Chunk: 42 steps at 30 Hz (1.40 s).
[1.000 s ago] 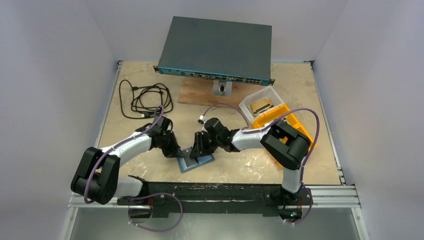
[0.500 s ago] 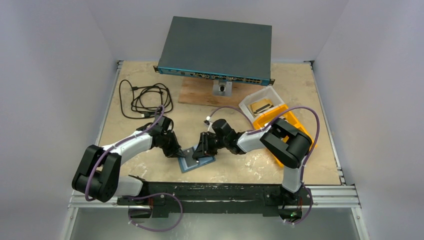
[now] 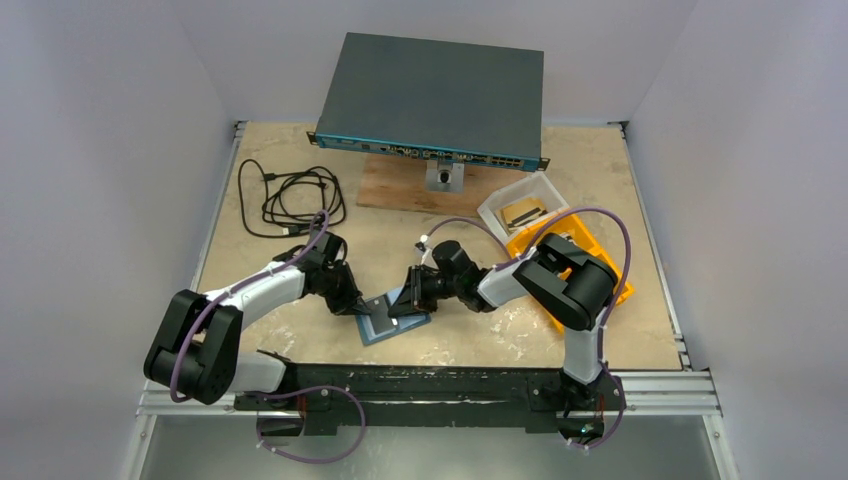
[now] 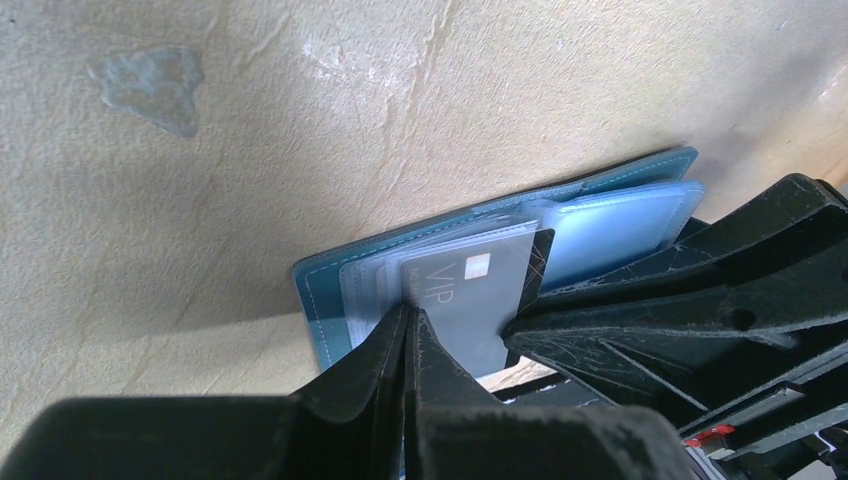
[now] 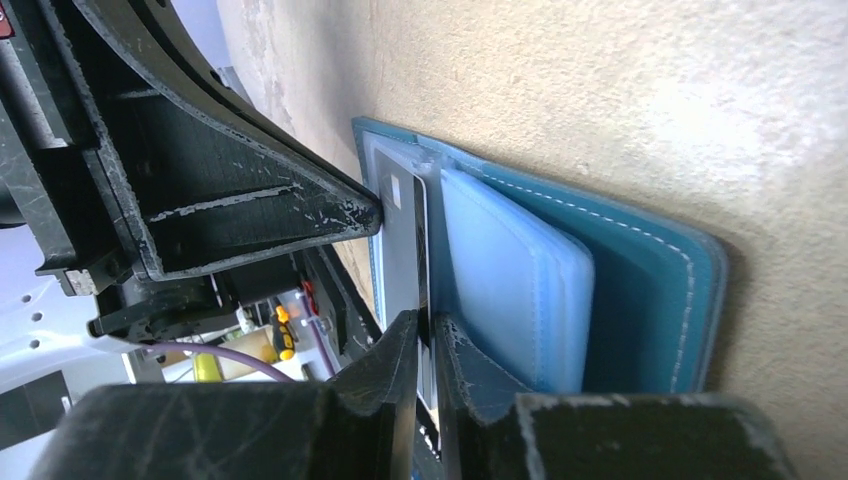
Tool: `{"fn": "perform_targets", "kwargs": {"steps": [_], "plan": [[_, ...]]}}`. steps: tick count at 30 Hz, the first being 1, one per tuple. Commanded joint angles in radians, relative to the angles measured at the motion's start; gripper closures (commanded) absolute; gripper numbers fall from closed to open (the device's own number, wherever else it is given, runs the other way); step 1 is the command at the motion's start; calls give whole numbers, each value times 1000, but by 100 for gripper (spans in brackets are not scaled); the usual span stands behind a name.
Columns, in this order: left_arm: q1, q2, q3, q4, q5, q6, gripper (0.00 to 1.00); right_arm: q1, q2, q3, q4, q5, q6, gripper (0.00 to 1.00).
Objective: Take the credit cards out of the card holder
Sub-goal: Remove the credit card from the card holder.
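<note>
The teal card holder (image 3: 384, 327) lies open on the table near the front edge, its clear pockets (image 5: 510, 280) fanned out. A grey credit card marked VIP (image 4: 480, 290) sticks partly out of a pocket. My right gripper (image 5: 425, 325) is closing on that card's edge (image 5: 403, 240), coming in from the right (image 3: 402, 302). My left gripper (image 4: 405, 315) is shut with its tips on the clear pocket edge at the holder's left side (image 3: 366, 306); it shows as a black wedge in the right wrist view (image 5: 370, 215). Other cards are hidden in the pockets.
An orange bin (image 3: 580, 250) and a clear tub (image 3: 520, 210) with cards in it stand at the right. A coiled black cable (image 3: 290, 195) lies at back left. A network switch (image 3: 435, 95) rests tilted on a wooden board (image 3: 400, 185) at the back.
My right gripper has moved a little to the right and is now closing on the card's edge. The left gripper has stayed on the card holder.
</note>
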<state>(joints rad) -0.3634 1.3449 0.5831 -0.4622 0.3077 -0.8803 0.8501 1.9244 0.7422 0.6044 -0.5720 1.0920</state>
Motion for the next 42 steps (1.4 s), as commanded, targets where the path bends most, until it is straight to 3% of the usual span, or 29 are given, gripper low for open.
{"fn": "perform_targets", "kwargs": {"steps": [1,9,42], "plan": [[-12,34,-10,-28,-74,7,100,-4,-22,-17,64,-11,25,91],[-13,44,7,-56,-91,16,100,-11,-57,-32,6,41,1,100],[-12,46,70,-110,-113,90,100,-23,-154,-31,-240,224,-124,100]]}}
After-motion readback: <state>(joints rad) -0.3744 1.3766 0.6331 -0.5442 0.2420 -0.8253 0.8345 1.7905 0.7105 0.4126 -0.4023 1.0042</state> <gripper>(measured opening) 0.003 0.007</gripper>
